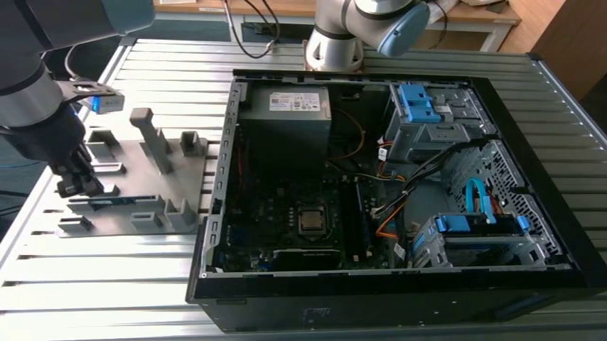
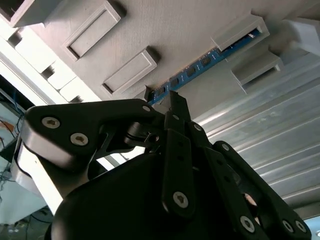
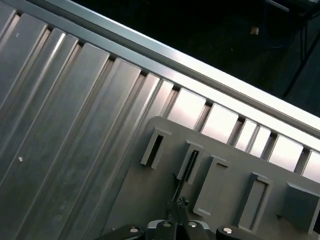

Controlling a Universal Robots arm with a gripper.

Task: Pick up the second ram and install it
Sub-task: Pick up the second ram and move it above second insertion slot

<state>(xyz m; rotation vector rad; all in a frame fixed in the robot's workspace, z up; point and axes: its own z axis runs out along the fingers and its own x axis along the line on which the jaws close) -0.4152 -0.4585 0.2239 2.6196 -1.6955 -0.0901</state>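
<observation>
second ram (image 2: 210, 59) stands on edge in the slotted blocks of the grey holder tray (image 2: 165, 30), on the slatted table (image 1: 114, 284) at the exterior view's left, well apart from the open computer case (image 1: 399, 177). gripper (image 2: 171, 100) sits at the board's near end with its pincer drawn narrow, but whether it is clamped on that end is hard to make out. far end is tucked inside a block (image 2: 240, 31).

risks, judged from this: a hold at that end would be off-centre, so a lift could tilt the board and jam it in the far block. a thin pinch could slip. a stuck board could drag the light tray up with it.
</observation>
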